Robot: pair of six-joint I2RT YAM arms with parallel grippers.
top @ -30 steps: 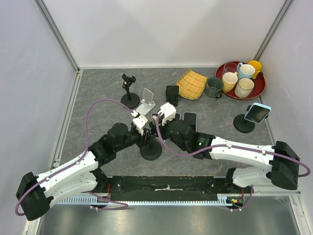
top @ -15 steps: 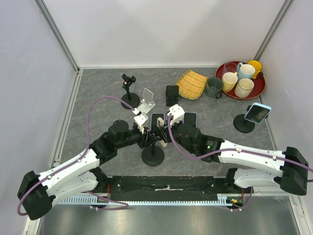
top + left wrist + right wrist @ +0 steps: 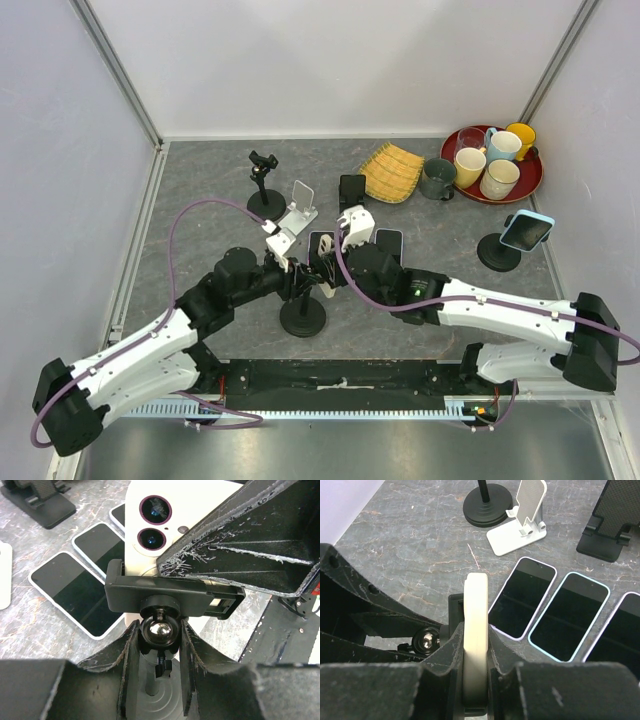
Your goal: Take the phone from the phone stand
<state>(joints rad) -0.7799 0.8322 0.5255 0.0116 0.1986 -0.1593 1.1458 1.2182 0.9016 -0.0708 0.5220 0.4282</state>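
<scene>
my left gripper [image 3: 158, 631]: clamped on the phone stand [image 3: 172, 594] at its ball joint
my right gripper [image 3: 475, 632]: pinching the white phone [image 3: 475, 594] edge-on
phone: sitting in the stand's clamp

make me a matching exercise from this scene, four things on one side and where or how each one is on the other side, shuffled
Things
1. left gripper
2. right gripper
3. red tray
4. white stand

States
a. holds mugs in the far right corner
b. clamped on the front and back of the cream phone
c. stands with nothing on it, near phones lying flat
d. closed around the ball joint of the black phone stand

Pairs: 1-d, 2-b, 3-a, 4-c
</scene>
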